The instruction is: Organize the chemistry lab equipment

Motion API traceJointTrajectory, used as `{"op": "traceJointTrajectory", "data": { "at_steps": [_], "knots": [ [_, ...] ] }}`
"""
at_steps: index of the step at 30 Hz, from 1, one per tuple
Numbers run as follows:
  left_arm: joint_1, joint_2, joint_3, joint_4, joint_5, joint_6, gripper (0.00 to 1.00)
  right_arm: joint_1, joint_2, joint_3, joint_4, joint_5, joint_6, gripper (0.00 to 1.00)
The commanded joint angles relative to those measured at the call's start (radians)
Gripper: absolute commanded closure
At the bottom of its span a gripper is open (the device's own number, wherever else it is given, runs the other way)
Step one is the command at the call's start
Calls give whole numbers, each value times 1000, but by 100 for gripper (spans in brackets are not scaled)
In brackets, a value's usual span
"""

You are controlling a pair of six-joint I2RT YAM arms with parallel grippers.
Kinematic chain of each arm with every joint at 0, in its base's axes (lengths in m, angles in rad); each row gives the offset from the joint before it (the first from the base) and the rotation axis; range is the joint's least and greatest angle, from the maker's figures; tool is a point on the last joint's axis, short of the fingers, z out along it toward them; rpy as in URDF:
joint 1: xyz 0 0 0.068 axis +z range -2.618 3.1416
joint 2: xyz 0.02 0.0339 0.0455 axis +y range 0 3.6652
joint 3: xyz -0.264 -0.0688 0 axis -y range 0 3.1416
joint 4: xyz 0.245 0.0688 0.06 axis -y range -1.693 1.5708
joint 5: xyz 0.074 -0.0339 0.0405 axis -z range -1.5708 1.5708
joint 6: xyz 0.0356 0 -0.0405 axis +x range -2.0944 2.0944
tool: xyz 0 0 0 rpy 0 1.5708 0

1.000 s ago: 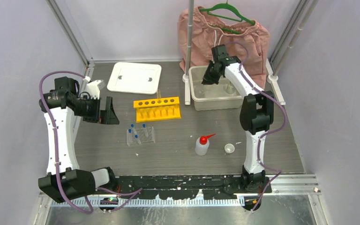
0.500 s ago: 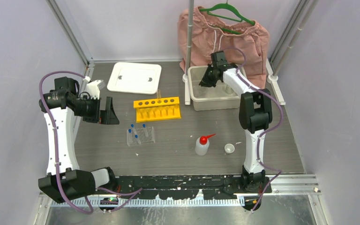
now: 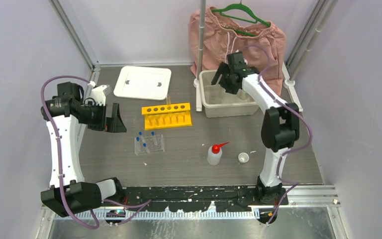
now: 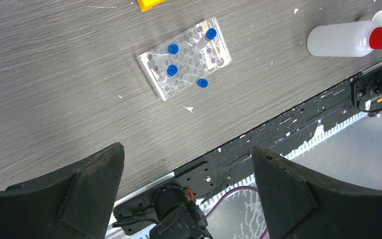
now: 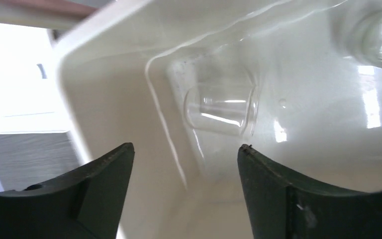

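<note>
Now right gripper spread above clear beaker in tub.

The tub is glossy plastic, the beaker clear glass.

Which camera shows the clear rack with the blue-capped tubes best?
The left wrist view: the clear rack lies close and unobstructed, its four blue-capped tubes distinct. The top view shows it small and far off; the right wrist view misses it.
</note>
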Motion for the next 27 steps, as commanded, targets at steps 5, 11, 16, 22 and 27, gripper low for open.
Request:
{"op": "traceJointTrajectory", "data": {
  "at_steps": [5,11,16,22,27],
  "knots": [
    [1,-20,3,14,30,4,0,73,-398,-134,-137,236,-41,9],
    [2,-9,7,13,35,7,0,173,-647,-344,-300,372,-9,12],
    [2,-8,-2,23,45,1,0,205,-834,-563,-393,359,104,29],
    [2,1,-7,29,46,2,0,219,-940,-740,-447,295,195,30],
    [3,2,-14,31,48,2,0,219,-925,-823,-407,239,262,31]
  ]
}}
